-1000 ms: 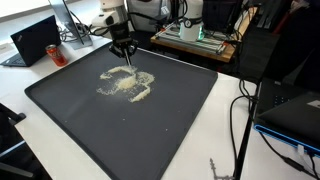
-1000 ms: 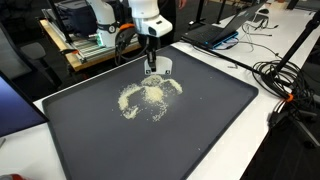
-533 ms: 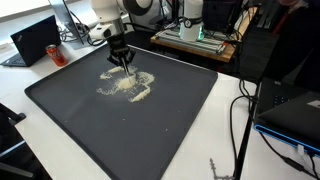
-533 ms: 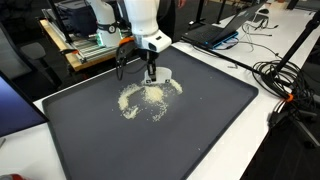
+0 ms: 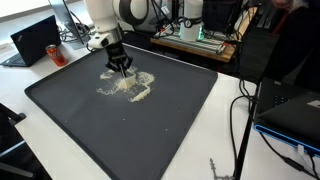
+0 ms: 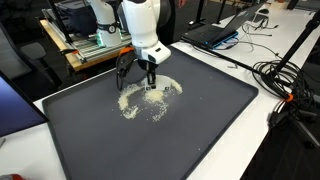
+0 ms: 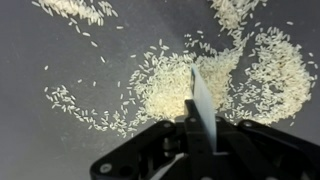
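My pincer is clamped shut on a thin white blade, tip down in the scattered rice on the black mat; most grains lie just ahead of it, spread crosswise to both sides.

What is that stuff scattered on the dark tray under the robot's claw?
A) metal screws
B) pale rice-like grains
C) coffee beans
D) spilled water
B: pale rice-like grains lie scattered on the dark tray beneath the gripper, which is shut on a thin white blade.
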Controlling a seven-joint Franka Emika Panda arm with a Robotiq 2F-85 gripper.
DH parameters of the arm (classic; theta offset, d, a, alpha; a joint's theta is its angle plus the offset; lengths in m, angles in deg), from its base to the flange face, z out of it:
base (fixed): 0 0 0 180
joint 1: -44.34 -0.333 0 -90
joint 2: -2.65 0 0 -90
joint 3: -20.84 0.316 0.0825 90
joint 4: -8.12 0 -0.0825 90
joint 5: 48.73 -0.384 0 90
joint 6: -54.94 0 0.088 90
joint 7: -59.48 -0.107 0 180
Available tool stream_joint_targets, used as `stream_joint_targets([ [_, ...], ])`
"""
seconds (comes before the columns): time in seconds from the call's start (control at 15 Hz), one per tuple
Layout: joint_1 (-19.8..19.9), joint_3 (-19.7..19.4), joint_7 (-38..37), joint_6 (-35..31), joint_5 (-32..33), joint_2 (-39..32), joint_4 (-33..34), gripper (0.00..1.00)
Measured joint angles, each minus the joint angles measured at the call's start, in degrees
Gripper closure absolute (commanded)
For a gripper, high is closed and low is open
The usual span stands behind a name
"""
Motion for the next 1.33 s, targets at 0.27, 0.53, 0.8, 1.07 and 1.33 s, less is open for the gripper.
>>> stream_joint_targets([
  [0.27, 0.8, 0.1, 0.1, 0.0, 0.0, -2.2, 1.2, 0.99],
  [0.53, 1.1, 0.5, 0.1, 0.4, 0.1, -3.1, 2.3, 0.99],
  [0.8, 1.6, 0.8, 0.1, 1.2, 0.1, -3.7, 3.3, 0.99],
  [1.07, 4.0, 2.5, 0.1, 1.8, -0.2, -4.7, 4.9, 0.99],
  [1.33, 6.4, 3.9, 0.1, 1.9, -1.0, -5.9, 6.7, 0.99],
])
